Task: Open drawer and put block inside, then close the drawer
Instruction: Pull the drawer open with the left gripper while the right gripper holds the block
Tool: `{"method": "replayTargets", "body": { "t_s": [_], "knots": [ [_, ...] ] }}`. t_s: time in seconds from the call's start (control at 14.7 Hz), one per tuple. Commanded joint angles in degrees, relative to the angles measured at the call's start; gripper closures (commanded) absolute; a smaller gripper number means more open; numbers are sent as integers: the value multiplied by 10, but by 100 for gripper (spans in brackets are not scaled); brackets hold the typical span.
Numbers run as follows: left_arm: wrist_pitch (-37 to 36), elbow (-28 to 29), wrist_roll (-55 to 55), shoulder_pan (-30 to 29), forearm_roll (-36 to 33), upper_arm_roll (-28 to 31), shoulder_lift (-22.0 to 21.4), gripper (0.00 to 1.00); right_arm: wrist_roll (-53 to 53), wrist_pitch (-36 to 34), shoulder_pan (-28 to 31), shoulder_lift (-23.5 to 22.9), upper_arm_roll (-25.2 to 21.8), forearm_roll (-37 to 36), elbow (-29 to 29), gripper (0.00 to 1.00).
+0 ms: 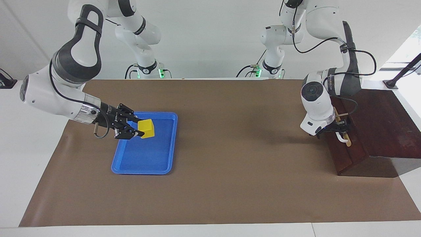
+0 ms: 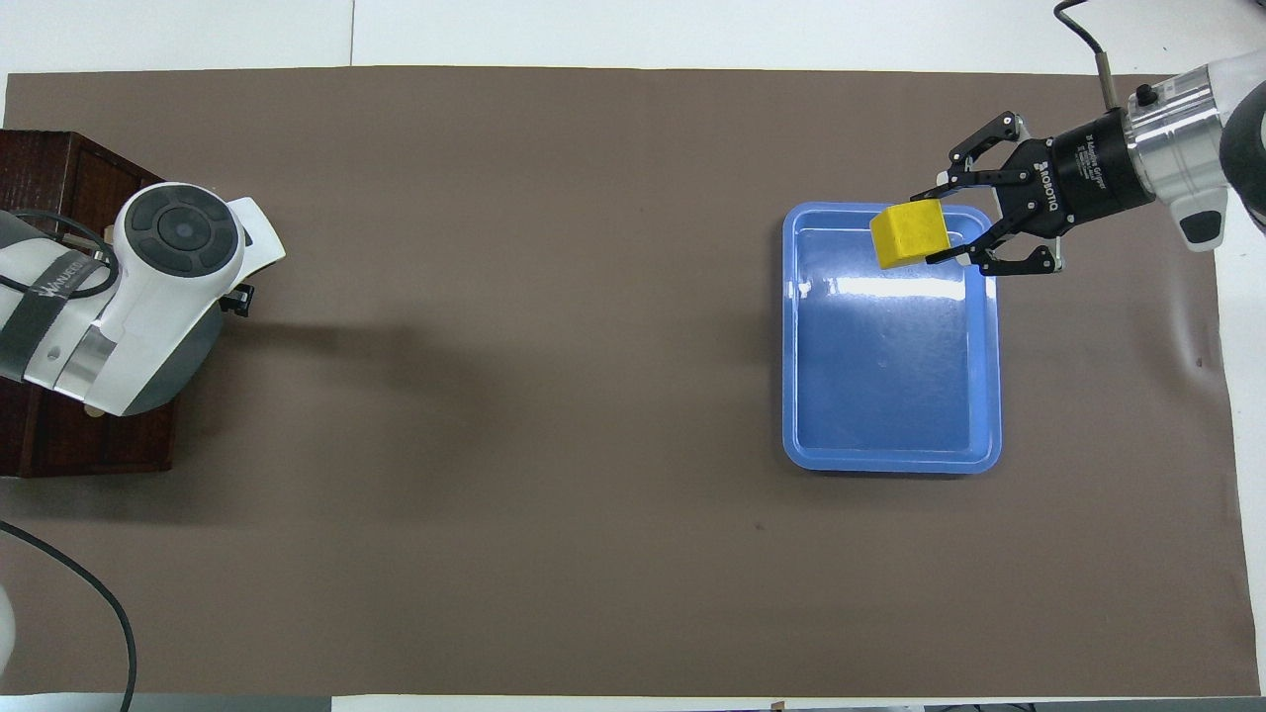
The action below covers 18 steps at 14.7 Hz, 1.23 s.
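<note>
The right gripper point(image 1: 137, 126) is clamped on the yellow block point(image 1: 146, 128), holding it tilted in the air over the end of the blue tray point(image 1: 144, 163) that lies farther from the robots. The tray rests flat on the brown mat point(image 1: 223, 184) covering the counter point(image 1: 33, 144), toward the right arm's end. The dark wooden drawer point(image 1: 350, 154) sits at the left arm's end of the counter, pushed fully in. The left gripper point(image 1: 340, 131) hangs at the drawer's front, its fingers apart and set about the white bar handle point(image 1: 343, 139) on the tan strip; whether the fingers touch the handle cannot be told.
</note>
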<state>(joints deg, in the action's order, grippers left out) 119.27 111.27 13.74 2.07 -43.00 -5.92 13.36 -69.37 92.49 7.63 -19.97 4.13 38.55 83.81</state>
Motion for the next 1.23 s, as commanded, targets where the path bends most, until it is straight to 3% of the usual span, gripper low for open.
{"method": "replayTargets", "body": {
  "t_s": [0.0,0.34,1.16],
  "knots": [
    [1,4,12,18,-9,0,0,0,-41,-13,3,7,12,8,-7,100],
    [-13,-2,13,40,17,0,0,0,-90,-13,2,7,32,21,-17,100],
    [-33,-11,16,108,96,1,0,0,-96,-6,-10,7,33,21,-17,100]
  ]
}}
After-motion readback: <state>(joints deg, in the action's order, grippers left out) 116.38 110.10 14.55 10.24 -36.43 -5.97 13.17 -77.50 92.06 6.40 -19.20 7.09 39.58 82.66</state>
